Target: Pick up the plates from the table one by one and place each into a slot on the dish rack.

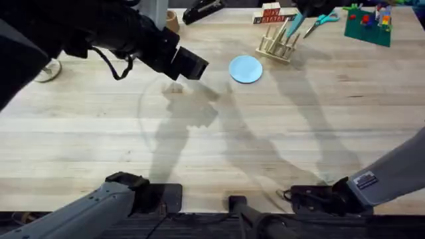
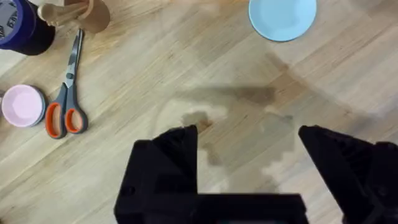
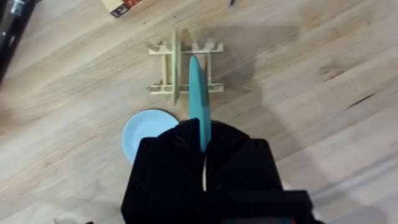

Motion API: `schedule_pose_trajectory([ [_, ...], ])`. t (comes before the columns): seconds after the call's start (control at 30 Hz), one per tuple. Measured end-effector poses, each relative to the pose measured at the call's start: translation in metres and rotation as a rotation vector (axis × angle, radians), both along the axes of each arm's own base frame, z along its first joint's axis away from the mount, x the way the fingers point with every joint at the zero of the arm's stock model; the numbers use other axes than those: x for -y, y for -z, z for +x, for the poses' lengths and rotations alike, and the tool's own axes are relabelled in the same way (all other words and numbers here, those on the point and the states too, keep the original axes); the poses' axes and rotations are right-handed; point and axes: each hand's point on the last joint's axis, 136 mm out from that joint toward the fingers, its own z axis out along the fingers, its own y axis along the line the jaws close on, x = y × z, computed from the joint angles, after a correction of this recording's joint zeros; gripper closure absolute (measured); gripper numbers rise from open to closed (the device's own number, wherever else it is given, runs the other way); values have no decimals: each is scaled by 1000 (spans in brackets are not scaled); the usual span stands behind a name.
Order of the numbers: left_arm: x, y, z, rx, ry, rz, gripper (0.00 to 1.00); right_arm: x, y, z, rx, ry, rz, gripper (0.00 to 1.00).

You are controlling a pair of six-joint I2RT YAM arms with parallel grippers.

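Note:
My right gripper (image 3: 202,135) is shut on the turquoise plate (image 3: 198,93), which stands on edge just above the dish rack (image 3: 183,68). From overhead, that plate (image 1: 295,25) tilts over the small wooden dish rack (image 1: 277,46) at the table's far side. The paler blue plate (image 1: 246,68) lies flat on the table (image 1: 299,133) just left of the rack, and it shows beside the rack in the right wrist view (image 3: 144,134). My left gripper (image 2: 249,140) hovers open over bare wood, well short of the pale plate (image 2: 283,17).
Orange-handled scissors (image 2: 65,99), a small pink dish (image 2: 22,104) and a dark purple container (image 2: 22,28) lie to the left gripper's side. Red-lettered blocks (image 1: 269,14) sit behind the rack, teal scissors (image 1: 324,20) and a green brick plate (image 1: 368,26) to its right.

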Motion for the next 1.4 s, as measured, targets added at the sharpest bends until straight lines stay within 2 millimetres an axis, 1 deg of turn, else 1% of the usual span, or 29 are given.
schedule_pose_trajectory([
  [0.17,0,0,0,-1,-2,-2,7,15,1,0,-12,35,-4,971],
  [0.27,0,0,0,-1,-3,-2,7,21,2,-1,-18,46,-6,971],
  [0.57,0,0,0,-1,-3,-2,8,21,2,0,-21,29,-14,971],
  [0.77,0,0,0,-2,-3,-1,7,16,0,8,4,5,29,971],
  [0.97,0,1,-2,-9,-3,0,7,22,3,9,-8,9,59,971],
  [1.0,0,1,-1,-9,-3,0,7,24,9,12,-24,10,61,971],
  [1.27,0,1,-2,-9,-3,0,8,19,43,25,-90,-5,48,971],
  [1.4,0,1,-2,-9,-3,0,7,18,49,31,-86,-10,49,971],
])
